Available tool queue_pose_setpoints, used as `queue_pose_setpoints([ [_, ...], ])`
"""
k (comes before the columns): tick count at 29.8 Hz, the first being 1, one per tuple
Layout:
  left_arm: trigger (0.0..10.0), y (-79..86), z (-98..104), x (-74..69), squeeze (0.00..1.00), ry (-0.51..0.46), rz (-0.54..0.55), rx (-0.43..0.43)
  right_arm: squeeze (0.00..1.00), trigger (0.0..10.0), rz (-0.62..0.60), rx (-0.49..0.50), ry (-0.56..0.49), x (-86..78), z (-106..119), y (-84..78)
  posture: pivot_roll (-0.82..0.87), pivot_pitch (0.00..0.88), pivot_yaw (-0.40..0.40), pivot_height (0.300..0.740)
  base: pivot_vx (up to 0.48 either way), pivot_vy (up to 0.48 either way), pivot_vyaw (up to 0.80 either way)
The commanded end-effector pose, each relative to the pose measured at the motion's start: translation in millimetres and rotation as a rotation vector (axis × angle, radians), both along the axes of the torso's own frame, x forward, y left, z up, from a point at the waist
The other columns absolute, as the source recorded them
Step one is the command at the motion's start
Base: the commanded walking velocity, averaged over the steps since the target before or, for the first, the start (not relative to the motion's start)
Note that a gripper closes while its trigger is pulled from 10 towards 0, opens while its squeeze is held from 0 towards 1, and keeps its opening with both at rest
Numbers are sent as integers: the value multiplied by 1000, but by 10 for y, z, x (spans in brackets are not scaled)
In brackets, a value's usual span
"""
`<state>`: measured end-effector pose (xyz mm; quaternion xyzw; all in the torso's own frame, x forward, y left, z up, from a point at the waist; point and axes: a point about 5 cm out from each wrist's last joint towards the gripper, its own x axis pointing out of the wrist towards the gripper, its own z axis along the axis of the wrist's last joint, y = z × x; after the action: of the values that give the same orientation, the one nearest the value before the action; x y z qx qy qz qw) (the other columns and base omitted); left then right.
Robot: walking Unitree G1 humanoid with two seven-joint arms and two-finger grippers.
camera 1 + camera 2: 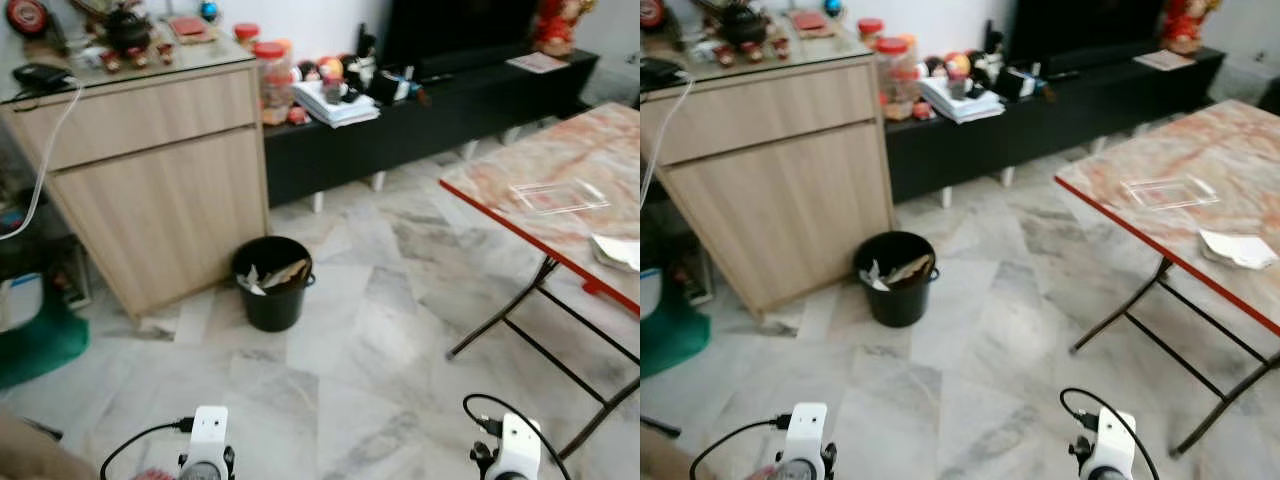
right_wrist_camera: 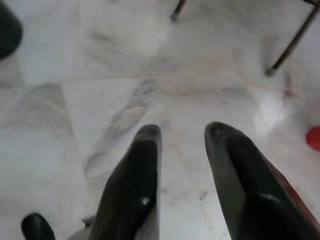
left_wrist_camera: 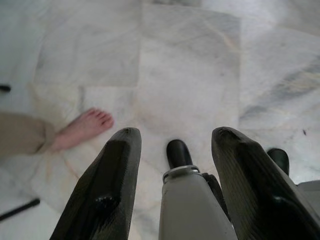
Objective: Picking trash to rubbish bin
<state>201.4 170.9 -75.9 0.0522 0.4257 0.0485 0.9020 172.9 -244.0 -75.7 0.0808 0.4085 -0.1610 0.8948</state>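
While both arms hang low | left gripper [image 3: 175,137] and right gripper [image 2: 182,132] parted, empty | bin [image 1: 272,283] at 11 o'clock, partly filled | crumpled paper [image 1: 1238,247] on counter [image 1: 1160,150] at 2 o'clock, likely left to collect

Open marble floor [image 1: 360,350] btwn robot and black bin [image 1: 272,282], clear run straight ahead. Bin sits just beside wood cabinet [image 1: 160,190] on its left side; top open, access from above ok, paper scraps inside. Folding worktop [image 1: 560,190] w/ red edge blocks right side, its legs [image 1: 520,320] angle out over floor. Person's bare foot [image 3: 82,128] on floor near left claw [image 3: 175,145]. Black TV bench [image 1: 420,120] closes off the back.
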Motion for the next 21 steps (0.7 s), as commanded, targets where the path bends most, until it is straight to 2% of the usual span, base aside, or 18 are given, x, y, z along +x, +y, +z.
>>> queue_pose_setpoints([
  [1,10000,-20,-1,3,0,5,-16,2,0,10000,-47,-11,-5,-15,17,-83,-167,0,-57,740,0,0,-781],
  [15,10000,-22,6,21,0,5,4,-13,0,10000,-78,-42,-17,-8,50,-169,-183,15,-53,740,0,0,-781],
  [19,10000,-38,-6,1,0,10,2,-15,0,10000,-86,-46,-14,-26,49,-192,-183,14,-54,740,0,449,-781],
  [21,10000,-39,-4,4,0,9,-3,-11,0,10000,-90,-47,-10,-37,46,-196,-183,14,-54,740,0,0,-781],
])
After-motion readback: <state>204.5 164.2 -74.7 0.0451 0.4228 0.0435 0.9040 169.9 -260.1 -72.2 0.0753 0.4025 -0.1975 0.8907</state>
